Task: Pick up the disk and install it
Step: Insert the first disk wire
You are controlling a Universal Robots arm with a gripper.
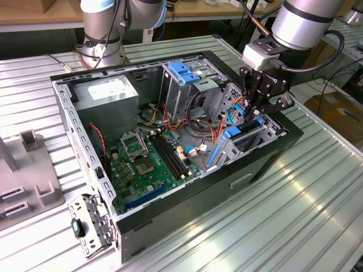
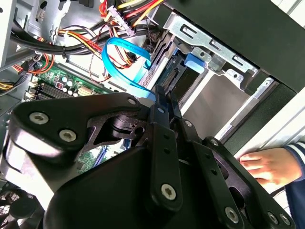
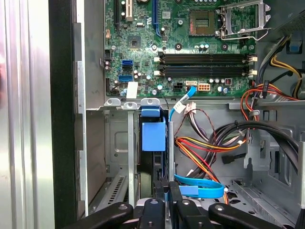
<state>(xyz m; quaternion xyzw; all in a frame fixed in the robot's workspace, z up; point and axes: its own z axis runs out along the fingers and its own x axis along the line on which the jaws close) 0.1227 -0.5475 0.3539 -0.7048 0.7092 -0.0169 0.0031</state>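
Exterior view: gripper (image 1: 255, 115) low at case (image 1: 266, 164) front, fingers pinched on disk (image 1: 233, 135) edge, disk standing in bay (image 1: 271, 129). I'd push straight along bay, blue cable (image 3: 205, 191) clear, watch hand (image 2: 267, 164) nearby.

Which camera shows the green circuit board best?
The first wrist view: the green circuit board faces it squarely. The exterior view sees it slanted; the second wrist view catches a corner behind cables.

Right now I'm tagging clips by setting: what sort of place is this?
Probably a robotics lab or workshop: a robot arm works over an open computer case on a ribbed metal table, with desks behind.
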